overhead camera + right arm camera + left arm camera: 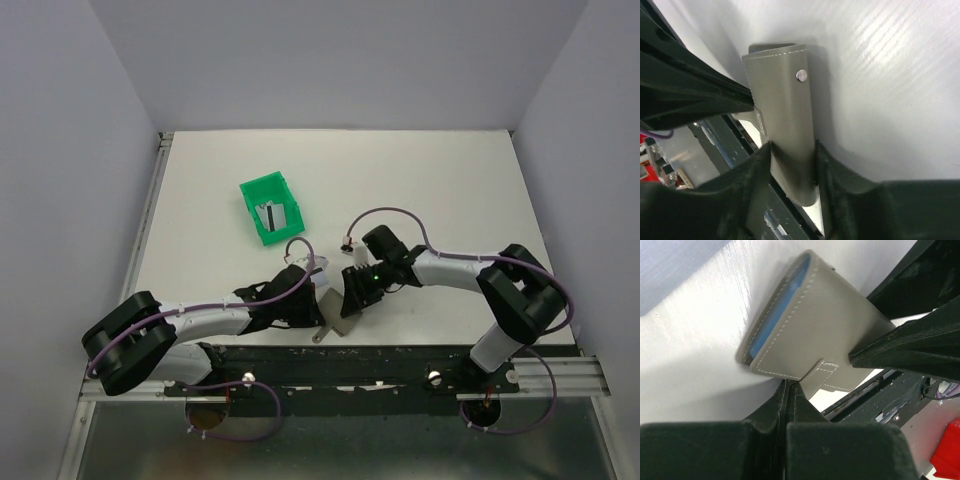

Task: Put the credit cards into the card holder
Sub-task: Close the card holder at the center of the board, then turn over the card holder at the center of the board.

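Inside the right gripper [792,148] sits the card holder [785,95].

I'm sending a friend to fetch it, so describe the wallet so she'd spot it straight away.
Look at the near edge of the white table, where the two arms meet. Between the left pincer and the right pincer is a small grey-brown wallet. Unlike the green bin further back, it has pale stitching, a snap tab and blue lining.
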Controlling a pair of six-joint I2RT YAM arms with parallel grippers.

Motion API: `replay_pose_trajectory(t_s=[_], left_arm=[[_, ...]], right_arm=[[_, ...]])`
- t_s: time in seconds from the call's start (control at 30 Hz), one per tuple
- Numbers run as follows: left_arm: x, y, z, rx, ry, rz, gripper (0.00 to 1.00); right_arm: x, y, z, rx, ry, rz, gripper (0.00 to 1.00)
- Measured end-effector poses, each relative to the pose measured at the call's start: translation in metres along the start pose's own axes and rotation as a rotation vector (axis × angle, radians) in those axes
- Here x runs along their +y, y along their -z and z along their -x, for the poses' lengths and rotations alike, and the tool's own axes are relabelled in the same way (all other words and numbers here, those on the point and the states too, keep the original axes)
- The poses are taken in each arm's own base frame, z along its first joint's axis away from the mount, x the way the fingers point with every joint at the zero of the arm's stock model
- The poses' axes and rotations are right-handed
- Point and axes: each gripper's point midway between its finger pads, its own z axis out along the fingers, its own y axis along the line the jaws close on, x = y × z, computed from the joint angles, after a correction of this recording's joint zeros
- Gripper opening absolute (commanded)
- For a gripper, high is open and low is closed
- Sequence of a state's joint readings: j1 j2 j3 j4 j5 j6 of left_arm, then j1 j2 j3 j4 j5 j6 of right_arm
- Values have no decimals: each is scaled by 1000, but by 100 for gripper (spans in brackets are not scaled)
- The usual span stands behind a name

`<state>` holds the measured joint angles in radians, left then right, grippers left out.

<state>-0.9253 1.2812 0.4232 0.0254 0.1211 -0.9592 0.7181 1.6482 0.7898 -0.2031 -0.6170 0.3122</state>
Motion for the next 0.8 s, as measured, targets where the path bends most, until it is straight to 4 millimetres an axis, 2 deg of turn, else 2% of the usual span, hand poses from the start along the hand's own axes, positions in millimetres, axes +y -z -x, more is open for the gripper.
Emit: replay_pose_trajectory(t_s=[0.17, 0.27, 0.37, 0.43, 0.5, 0.63, 0.73, 0.8], left_arm=[[0, 0, -1, 1, 3, -2, 0], [-1, 0, -1, 0, 7, -2, 0], [3, 3, 2, -17, 10, 20, 0], [4, 8, 4, -33, 10, 28, 0], [3, 17, 12, -75, 10, 33, 0], [-2, 32, 30, -152, 16, 30, 0], [-4, 39, 39, -184, 19, 38, 0], [-2, 40, 42, -196, 22, 48, 0]], right_arm=[[1, 2, -13, 5, -33, 20, 9], [10, 10, -7, -25, -20, 40, 1], [11, 23, -3, -64, 4, -21, 0], [6, 40, 5, -106, 18, -116, 0], [3, 63, 20, -160, 42, -224, 0], [-3, 116, 63, -278, 75, -469, 1], [-18, 141, 77, -307, 61, -641, 5], [-41, 145, 69, -263, 32, -763, 6]])
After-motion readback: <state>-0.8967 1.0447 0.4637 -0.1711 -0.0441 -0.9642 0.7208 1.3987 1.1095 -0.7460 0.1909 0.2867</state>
